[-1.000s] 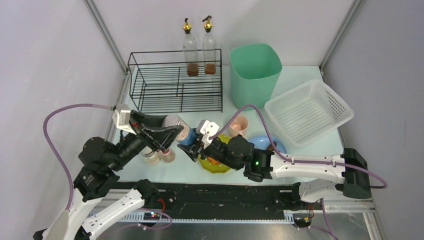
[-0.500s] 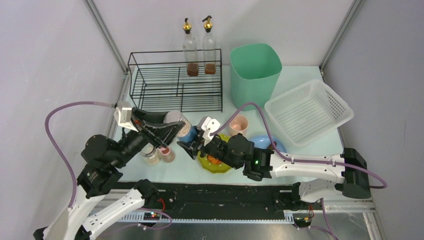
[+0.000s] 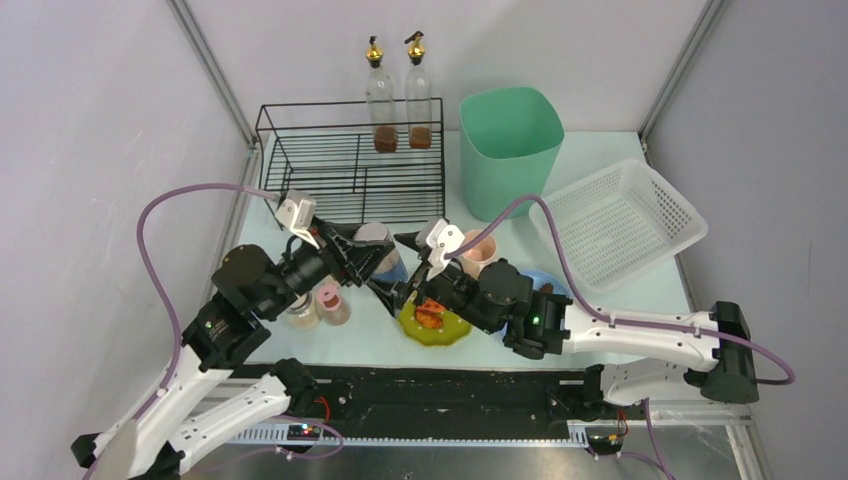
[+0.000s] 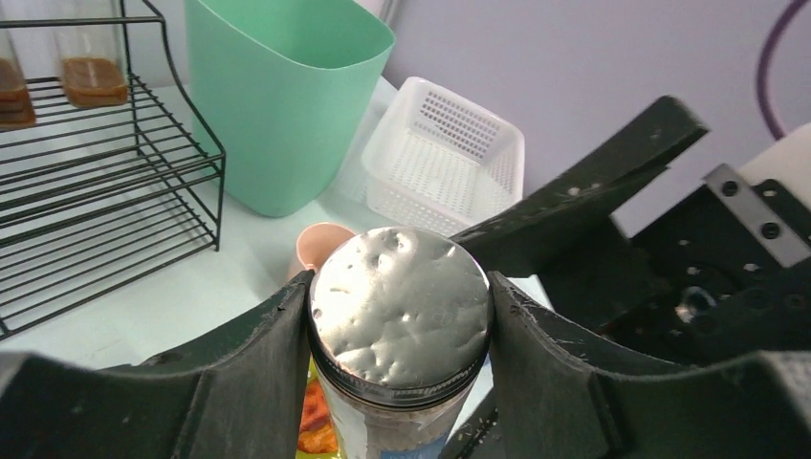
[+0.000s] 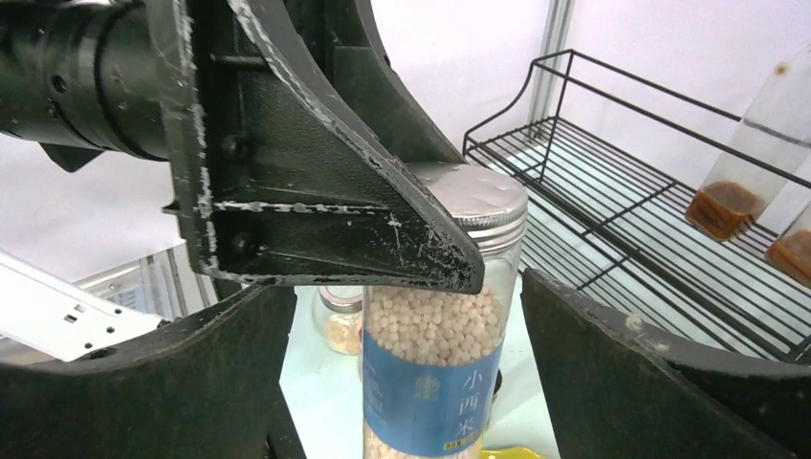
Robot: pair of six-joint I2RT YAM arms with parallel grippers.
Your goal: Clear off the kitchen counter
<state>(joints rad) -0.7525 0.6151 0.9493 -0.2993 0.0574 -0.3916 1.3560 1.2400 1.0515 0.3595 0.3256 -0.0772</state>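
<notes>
A tall clear jar (image 3: 385, 258) of white pearls, with a blue label and a silver lid (image 4: 402, 311), is clamped at the lid by my left gripper (image 3: 362, 250), which is shut on it. My right gripper (image 3: 396, 268) stands open, one finger on each side of the jar body (image 5: 440, 373), with gaps on both sides. The left gripper's finger (image 5: 316, 191) crosses above the label in the right wrist view. All this is over the front left of the mint-green kitchen counter (image 3: 370, 340). The jar's base is hidden.
A black wire rack (image 3: 350, 170) holds two oil bottles (image 3: 380, 95) at the back. A green bin (image 3: 508, 145), white basket (image 3: 615, 220), pink cup (image 3: 478, 250), blue plate (image 3: 535, 285), yellow dish (image 3: 432, 328) and two small jars (image 3: 315, 308) stand around.
My right gripper has opened and let go of the jar's lower part. Both arms have shifted right and toward the back, the left still carrying the jar.
</notes>
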